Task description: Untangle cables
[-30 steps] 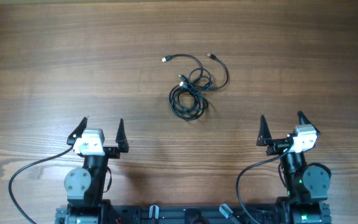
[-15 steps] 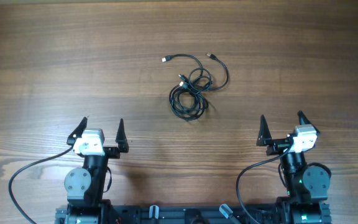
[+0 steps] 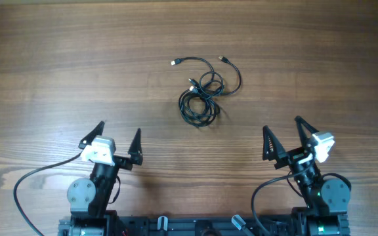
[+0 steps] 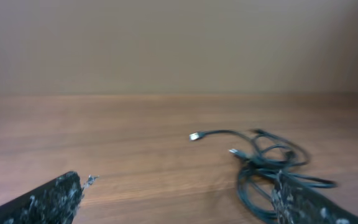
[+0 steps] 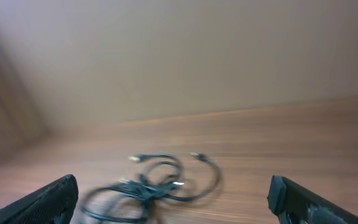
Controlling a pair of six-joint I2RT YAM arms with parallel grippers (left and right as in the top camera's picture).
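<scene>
Wood-grain surface [image 3: 58, 59] fills the overhead view, w/ a plain beige wall [image 4: 179, 43] behind it in both wrist views. Your cables [image 3: 205, 93] lie in one black tangle a bit right of centre, on the far half of the surface, well apart from both arms. The tight coil sits on the near side of the bundle. Looser loops fan out on the far side & to the right. Two ends poke out free: a plug [image 3: 174, 62] w/ a metallic tip at the far left, and a second plug [image 3: 220, 58] at the far right. A third tip shows inside the loops (can't tell which cord it belongs to).

Your left fingers [image 3: 135, 141] are spread wide w/ nothing between them, near the front edge on the left side. From the left wrist cam the tangle sits low and to the right, its near coil partly hidden behind one finger.

Your right fingers [image 3: 268, 143] are likewise spread wide and empty, near the front edge on the right. The right wrist cam is blurred, but you can make out the tangle low and left of centre, framed between the two finger tips and touching neither.

Thick wires [image 3: 25, 183] loop out from the arm bases at the front edge, nowhere near the cables.
</scene>
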